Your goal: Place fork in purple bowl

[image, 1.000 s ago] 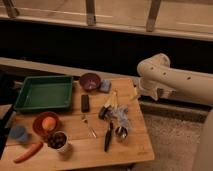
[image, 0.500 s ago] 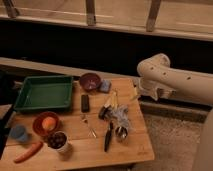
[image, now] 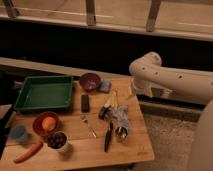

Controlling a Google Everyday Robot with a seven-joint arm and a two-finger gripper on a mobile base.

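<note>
The fork (image: 89, 126) is a slim silver piece lying flat on the wooden table (image: 135, 150), near the middle towards the front. The purple bowl (image: 90, 81) stands at the back of the table, right of the green tray, well behind the fork. My white arm (image: 170, 80) comes in from the right, and its gripper (image: 133, 93) hangs at the table's back right edge, right of the bowl and far from the fork. Nothing shows in the gripper.
A green tray (image: 44, 92) lies at back left. An orange-red bowl with an orange (image: 45, 123), a white cup (image: 60, 141), a carrot (image: 29, 152) and a blue cup (image: 19, 132) stand front left. A black block (image: 85, 103), a blue sponge (image: 105, 86), yellow-handled utensils (image: 113, 101) and a black-handled utensil (image: 108, 136) lie around the middle.
</note>
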